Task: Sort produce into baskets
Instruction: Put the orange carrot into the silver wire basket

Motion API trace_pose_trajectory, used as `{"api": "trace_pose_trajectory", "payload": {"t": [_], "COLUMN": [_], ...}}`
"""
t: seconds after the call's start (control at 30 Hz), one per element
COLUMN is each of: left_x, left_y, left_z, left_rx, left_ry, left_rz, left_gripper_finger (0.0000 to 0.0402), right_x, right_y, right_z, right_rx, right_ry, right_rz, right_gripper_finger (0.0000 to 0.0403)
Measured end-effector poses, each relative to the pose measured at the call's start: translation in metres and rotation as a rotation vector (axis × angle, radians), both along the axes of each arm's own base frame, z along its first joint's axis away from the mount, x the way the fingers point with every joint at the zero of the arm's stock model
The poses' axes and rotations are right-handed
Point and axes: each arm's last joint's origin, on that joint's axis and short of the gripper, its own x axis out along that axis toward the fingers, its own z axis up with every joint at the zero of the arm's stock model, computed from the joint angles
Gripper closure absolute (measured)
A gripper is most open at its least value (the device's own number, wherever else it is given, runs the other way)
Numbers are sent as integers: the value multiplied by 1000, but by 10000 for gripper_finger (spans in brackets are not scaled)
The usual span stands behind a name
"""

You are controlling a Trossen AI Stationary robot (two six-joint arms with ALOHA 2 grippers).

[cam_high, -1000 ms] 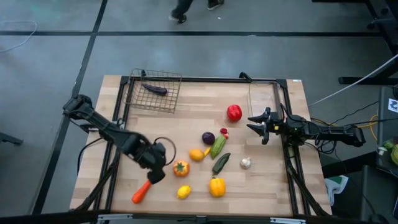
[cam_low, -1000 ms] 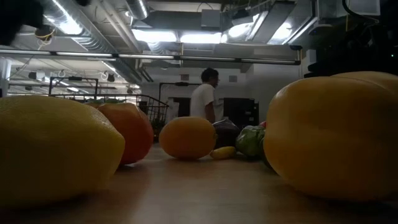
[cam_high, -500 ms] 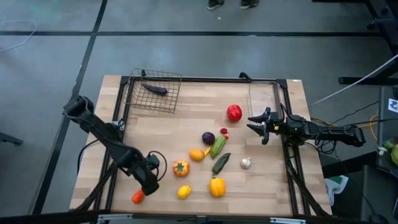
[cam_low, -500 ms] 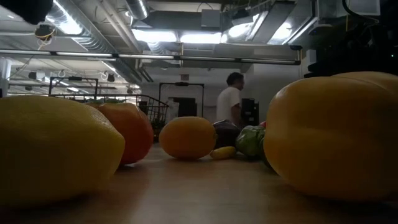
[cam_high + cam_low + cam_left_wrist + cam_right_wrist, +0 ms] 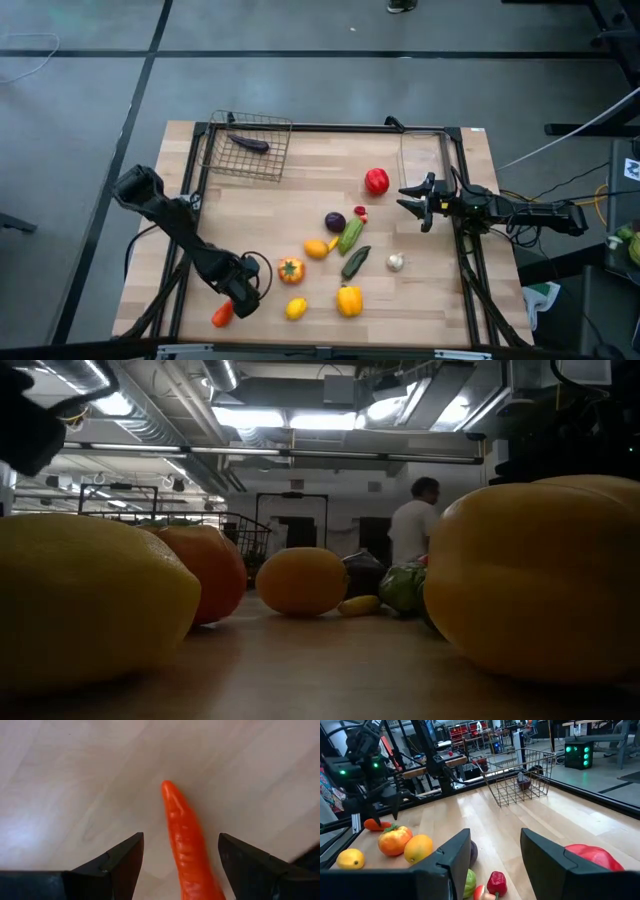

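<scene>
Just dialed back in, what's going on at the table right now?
Produce sorting is barely under way. The left end effector is down over the carrot near the table's front left, fingers open on either side of it and not yet closed. The right end effector is open and empty, waiting by the clear bin, which looks empty. Only an eggplant lies in the wire basket. The other pieces, among them the lemon, garlic and yellow pepper, lie loose on the table.
</scene>
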Motion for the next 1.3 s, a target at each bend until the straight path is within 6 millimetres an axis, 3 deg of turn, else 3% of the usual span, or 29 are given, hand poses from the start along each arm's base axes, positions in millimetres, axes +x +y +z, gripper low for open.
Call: {"api": "trace_pose_trajectory", "payload": {"t": [0.23, 0.57, 0.73, 1.0, 1.3], "left_x": [3, 4, 11, 29, 52], "left_y": [-3, -3, 4, 28, 77], "left_z": [-17, -18, -17, -13, -1], "left_rx": [10, -5, -8, -17, -28], "left_ry": [56, 78, 75, 45, -45], "left_rz": [1, 25, 61, 58, -16], "left_gripper_finger": [165, 271, 303, 295, 293], "right_x": [0, 0, 0, 0, 0], "right_y": [0, 0, 0, 0, 0], "right_z": [0, 0, 0, 0, 0], "right_rx": [0, 0, 0, 0, 0], "right_ry": [0, 0, 0, 0, 0], "right_rz": [0, 0, 0, 0, 0], "right_gripper_finger": [230, 230, 230, 230, 230]}}
